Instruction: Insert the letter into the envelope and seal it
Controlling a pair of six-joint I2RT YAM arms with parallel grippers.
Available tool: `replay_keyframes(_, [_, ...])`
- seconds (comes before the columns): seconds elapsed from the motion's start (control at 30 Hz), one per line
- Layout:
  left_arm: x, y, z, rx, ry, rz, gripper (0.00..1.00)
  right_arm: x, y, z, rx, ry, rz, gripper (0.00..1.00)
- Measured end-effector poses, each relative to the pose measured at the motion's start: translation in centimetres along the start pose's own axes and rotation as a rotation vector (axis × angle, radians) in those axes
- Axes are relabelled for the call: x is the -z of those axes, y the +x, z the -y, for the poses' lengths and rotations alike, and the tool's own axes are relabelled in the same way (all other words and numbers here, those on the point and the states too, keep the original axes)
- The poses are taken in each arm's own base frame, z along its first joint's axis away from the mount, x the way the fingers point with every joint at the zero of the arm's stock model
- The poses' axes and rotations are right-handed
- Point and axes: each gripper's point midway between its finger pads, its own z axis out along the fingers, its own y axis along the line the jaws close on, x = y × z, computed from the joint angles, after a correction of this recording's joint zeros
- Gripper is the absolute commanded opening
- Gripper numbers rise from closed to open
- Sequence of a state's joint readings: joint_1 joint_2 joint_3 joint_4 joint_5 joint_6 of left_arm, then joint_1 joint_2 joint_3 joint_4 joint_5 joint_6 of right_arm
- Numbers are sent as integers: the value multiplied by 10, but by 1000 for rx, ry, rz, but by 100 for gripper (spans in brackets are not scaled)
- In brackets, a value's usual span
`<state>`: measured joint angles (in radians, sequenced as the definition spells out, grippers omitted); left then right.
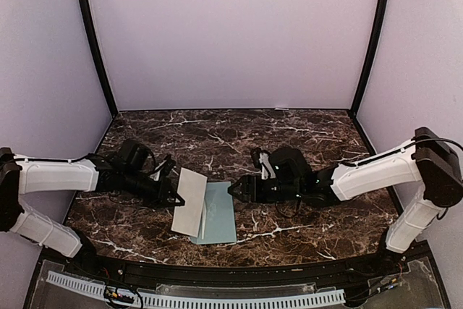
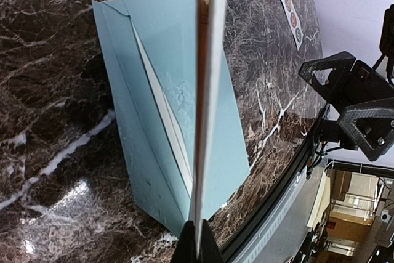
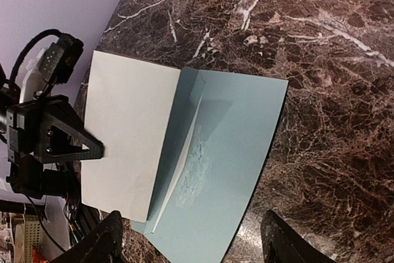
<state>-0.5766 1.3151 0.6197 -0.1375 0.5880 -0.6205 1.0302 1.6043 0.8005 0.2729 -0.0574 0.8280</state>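
The pale teal envelope [image 1: 218, 213] lies flat on the marble table, flap side up; it also shows in the left wrist view [image 2: 154, 121] and the right wrist view [image 3: 228, 152]. My left gripper [image 1: 176, 195] is shut on the white letter [image 1: 190, 202], holding it tilted with its edge at the envelope's opening. The left wrist view shows the letter edge-on [image 2: 206, 90], the right wrist view its face [image 3: 126, 140]. My right gripper [image 1: 235, 189] is open and empty just right of the envelope, its fingertips [image 3: 104, 241] low in its own view.
A small white strip of round stickers [image 2: 292, 18] lies on the table beyond the envelope in the left wrist view. The table's near edge with a black rail [image 1: 217, 269] runs close below the envelope. Purple walls enclose the back and sides.
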Motion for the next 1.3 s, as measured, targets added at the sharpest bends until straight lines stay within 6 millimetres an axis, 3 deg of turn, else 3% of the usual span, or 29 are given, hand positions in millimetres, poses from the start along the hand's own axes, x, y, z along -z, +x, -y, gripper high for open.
replay_keyframes(0.3, [-3,10,-19,107,-20,24,0,-20,20,14,-42,49,-70,71])
replay_keyframes(0.6, [-3,7,-29,164,-45,74,0,-35,33,22,-60,76,-116,71])
replay_keyframes(1.0, [-9,8,-34,121,-46,70,0,-51,48,25,-74,88,-173,69])
replay_keyframes(1.3, [-13,10,-39,69,-59,55,0,-53,48,24,-75,84,-181,69])
